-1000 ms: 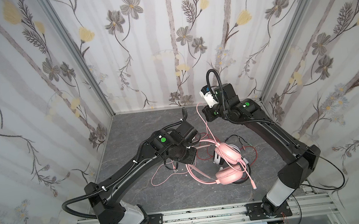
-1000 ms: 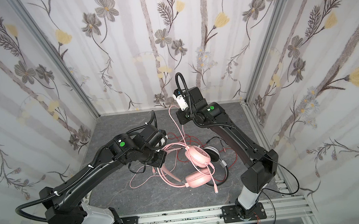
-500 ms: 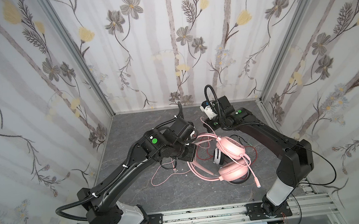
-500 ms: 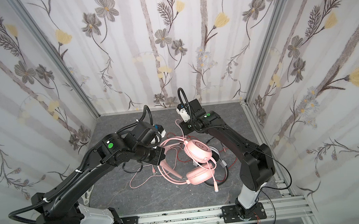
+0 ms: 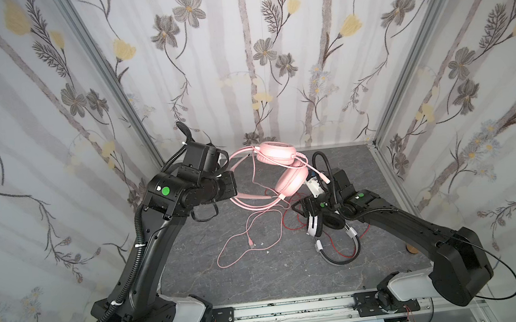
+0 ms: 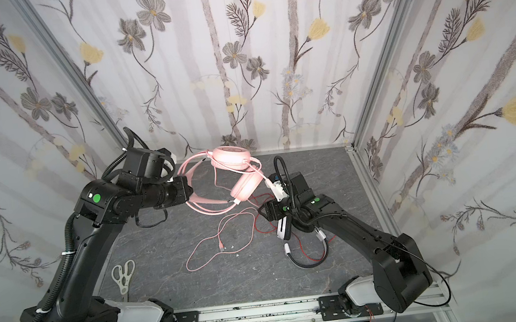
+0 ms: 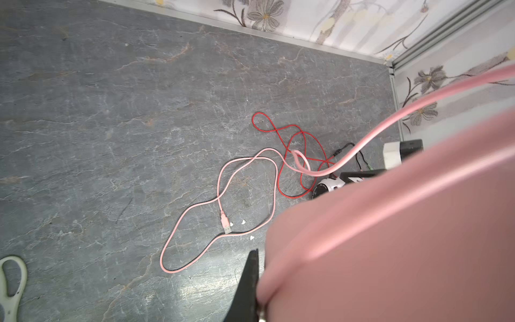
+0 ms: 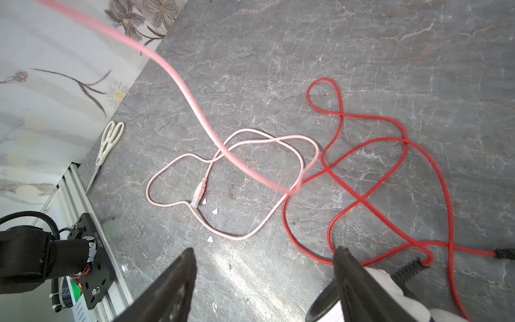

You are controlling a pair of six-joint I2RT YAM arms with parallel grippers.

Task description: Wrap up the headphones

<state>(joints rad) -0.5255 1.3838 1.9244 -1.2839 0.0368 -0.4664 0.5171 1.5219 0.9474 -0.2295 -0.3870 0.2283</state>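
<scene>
In a top view: holding pink headset in air by headband, with left gripper clamped shut on it. In right wrist view: hovering with right gripper spread wide, empty, over table, beside white-and-black headset.

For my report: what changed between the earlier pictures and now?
The left gripper, shut on the pink headset, lifted it up and toward the back. The right gripper opened, let go of the pink cable and came down to the white-and-black headset. That headset and the scissors stayed put.
</scene>
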